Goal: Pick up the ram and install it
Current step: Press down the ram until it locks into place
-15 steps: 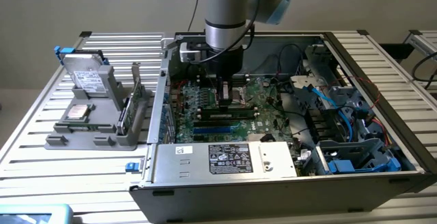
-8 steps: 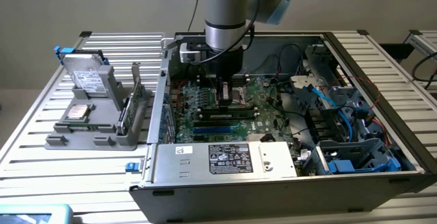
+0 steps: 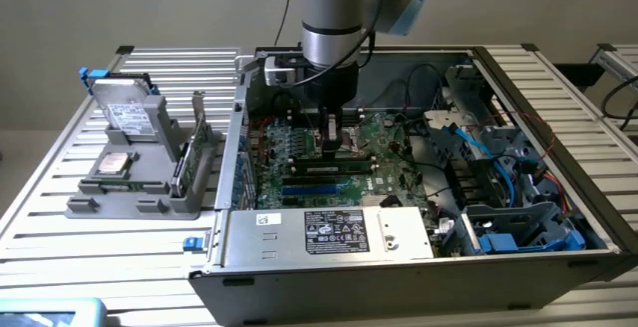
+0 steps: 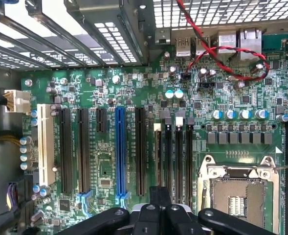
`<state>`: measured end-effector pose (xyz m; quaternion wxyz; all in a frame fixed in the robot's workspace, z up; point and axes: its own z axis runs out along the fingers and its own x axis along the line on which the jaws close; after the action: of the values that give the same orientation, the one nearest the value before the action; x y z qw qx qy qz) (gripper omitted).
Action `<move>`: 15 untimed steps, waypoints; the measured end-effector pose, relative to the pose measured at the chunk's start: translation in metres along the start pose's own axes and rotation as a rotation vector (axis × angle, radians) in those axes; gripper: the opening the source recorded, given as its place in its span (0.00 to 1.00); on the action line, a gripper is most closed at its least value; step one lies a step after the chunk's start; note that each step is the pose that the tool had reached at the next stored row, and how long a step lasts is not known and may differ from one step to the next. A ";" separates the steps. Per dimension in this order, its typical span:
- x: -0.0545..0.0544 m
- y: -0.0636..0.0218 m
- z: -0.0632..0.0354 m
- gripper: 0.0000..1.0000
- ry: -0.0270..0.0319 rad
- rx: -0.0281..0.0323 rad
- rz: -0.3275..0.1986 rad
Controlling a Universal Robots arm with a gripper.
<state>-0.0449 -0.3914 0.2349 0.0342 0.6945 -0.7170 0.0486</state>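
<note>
The ram (image 3: 334,168) seems to stand already in a memory slot of the motherboard (image 3: 299,155), a little below the middle of the exterior view. It is a long, narrow stick with dark chips, lying across the picture between two pale latches. In the wrist view I believe it is the thin brownish edge (image 4: 158,156) in the slot nearest the blue slot (image 4: 119,147), but I cannot tell this for sure.

By my judgement it is light, stiff and flat; it is also fragile, since a thin board can crack if it is bent or pushed askew. The good places to take it are the long upper edge or the two short ends, not the chips and not the contact row.

The gripper (image 3: 337,146) hangs just above the stick with its dark fingers closed together and nothing between them; in the wrist view the gripper (image 4: 159,192) stands in line with that slot. Whether it touches the stick, I cannot tell.

Around it the board is glossy green with round silver capacitors, black plastic slots and a square metal processor socket (image 4: 237,196). The computer case (image 3: 419,282) is grey sheet metal; at the exterior view's left a grey moulded holder (image 3: 100,206) keeps a hard drive (image 3: 128,110).
</note>
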 end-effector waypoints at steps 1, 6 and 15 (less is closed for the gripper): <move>0.000 -0.0013 -0.0005 0.11 -0.0001 0.0000 0.000; 0.000 -0.0082 -0.0021 0.11 0.0001 -0.0001 0.000; 0.000 -0.0113 -0.0026 0.11 0.0000 0.0000 0.000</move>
<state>-0.0336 -0.3917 0.2378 0.0342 0.6945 -0.7170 0.0486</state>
